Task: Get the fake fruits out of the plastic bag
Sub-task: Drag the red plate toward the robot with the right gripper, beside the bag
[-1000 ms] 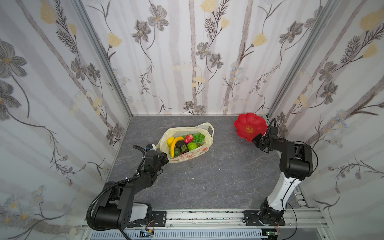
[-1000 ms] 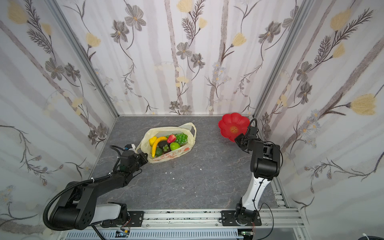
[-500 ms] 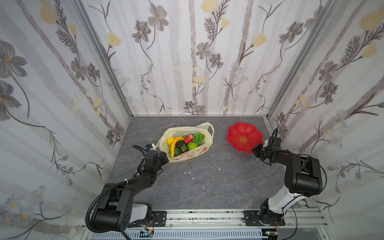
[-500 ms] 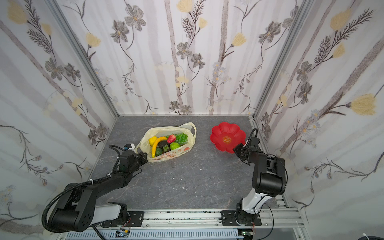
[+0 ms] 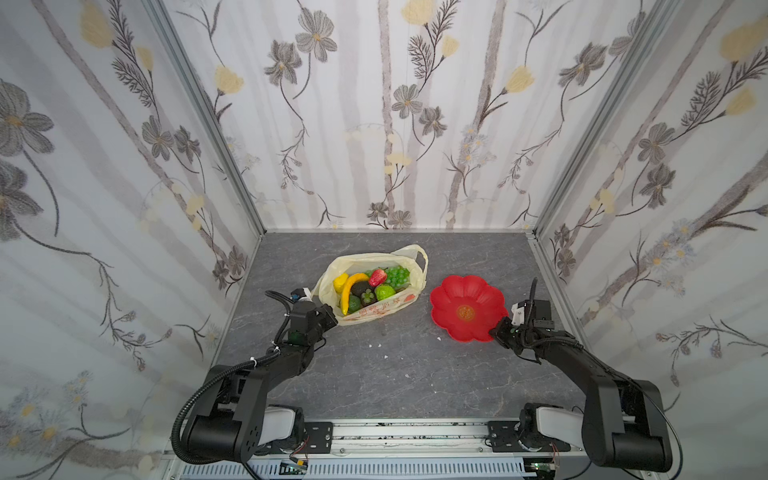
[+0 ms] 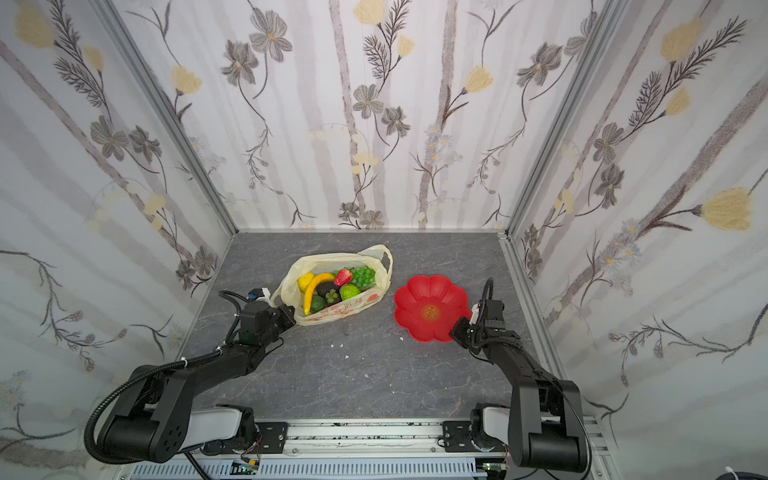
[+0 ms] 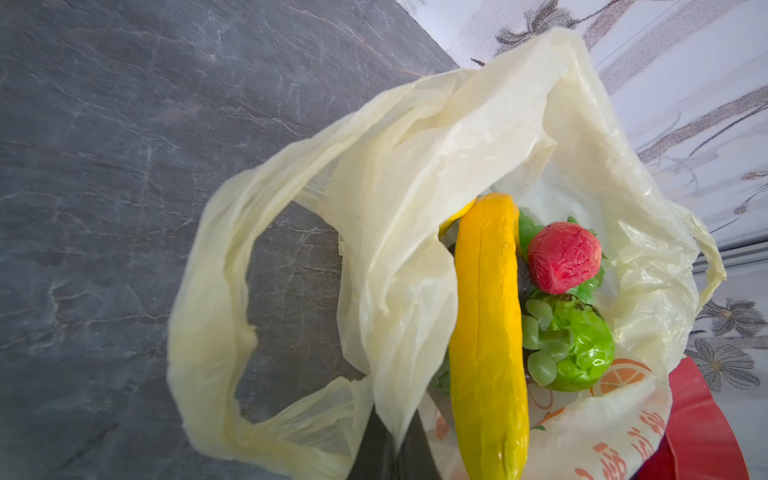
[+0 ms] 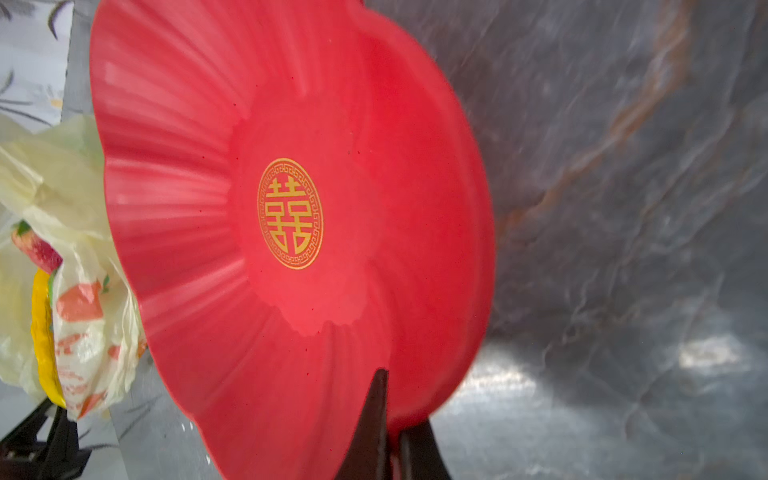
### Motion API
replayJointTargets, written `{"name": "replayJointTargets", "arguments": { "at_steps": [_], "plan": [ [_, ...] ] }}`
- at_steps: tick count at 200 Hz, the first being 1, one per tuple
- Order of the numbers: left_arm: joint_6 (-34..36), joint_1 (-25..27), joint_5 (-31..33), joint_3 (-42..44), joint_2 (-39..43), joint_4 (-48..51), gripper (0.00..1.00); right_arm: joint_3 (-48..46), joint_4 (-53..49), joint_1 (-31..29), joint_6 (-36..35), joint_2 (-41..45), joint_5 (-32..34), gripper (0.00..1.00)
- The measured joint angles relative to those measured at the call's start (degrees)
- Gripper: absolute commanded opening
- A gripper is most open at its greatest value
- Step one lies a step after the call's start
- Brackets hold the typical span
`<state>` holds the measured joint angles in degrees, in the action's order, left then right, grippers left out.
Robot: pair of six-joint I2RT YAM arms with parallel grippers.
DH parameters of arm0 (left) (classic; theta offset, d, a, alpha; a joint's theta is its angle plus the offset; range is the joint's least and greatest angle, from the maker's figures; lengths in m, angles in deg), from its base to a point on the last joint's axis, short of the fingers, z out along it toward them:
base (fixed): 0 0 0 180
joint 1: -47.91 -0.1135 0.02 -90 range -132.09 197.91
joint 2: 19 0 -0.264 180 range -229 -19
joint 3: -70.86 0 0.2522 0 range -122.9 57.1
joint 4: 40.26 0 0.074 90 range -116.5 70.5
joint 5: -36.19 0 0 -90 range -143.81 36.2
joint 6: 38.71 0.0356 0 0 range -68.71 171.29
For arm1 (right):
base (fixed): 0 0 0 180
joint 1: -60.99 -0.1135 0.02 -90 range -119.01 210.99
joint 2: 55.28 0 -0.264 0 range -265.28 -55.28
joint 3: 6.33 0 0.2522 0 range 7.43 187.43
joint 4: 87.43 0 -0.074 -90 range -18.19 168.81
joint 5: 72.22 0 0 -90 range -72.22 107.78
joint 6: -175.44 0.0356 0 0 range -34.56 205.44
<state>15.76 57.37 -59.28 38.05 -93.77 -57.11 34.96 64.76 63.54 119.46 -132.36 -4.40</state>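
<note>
The pale-yellow plastic bag (image 5: 328, 282) (image 6: 291, 284) lies open on the grey table, left of the middle. Inside it are the fake fruits: a banana (image 5: 351, 286) (image 7: 486, 332), a strawberry (image 5: 377, 277) (image 7: 563, 257), grapes (image 5: 397, 275), a bumpy green custard apple (image 5: 384, 292) (image 7: 582, 345), a dark mangosteen (image 5: 368, 296) and an avocado (image 5: 354, 304). My left gripper (image 5: 330, 313) (image 7: 395, 419) is shut on the bag's near-left edge, beside one loop handle. My right gripper (image 5: 496, 330) (image 8: 392, 399) is shut on the rim of the red flower-shaped plate (image 5: 467, 307) (image 8: 199, 145).
The red plate (image 6: 430, 307) sits low, just right of the bag, with a narrow gap between them. Flowered walls close in the table on three sides. A few white crumbs (image 5: 376, 345) lie on the table in front of the bag.
My right gripper has brought the red plate from the back right corner, where it stood tilted up, forward and left to a flat pose beside the bag. The left arm has not moved.
</note>
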Motion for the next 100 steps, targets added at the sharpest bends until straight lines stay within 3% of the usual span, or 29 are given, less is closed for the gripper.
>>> {"name": "replayJointTargets", "arguments": {
  "at_steps": [100],
  "plan": [
    [0.85, 0.20, 0.76, 0.13, 0.13, 0.04, 0.00, -7.39, -21.53, -5.62, 4.98, 26.23, 4.72, 0.09]
  ]
}}
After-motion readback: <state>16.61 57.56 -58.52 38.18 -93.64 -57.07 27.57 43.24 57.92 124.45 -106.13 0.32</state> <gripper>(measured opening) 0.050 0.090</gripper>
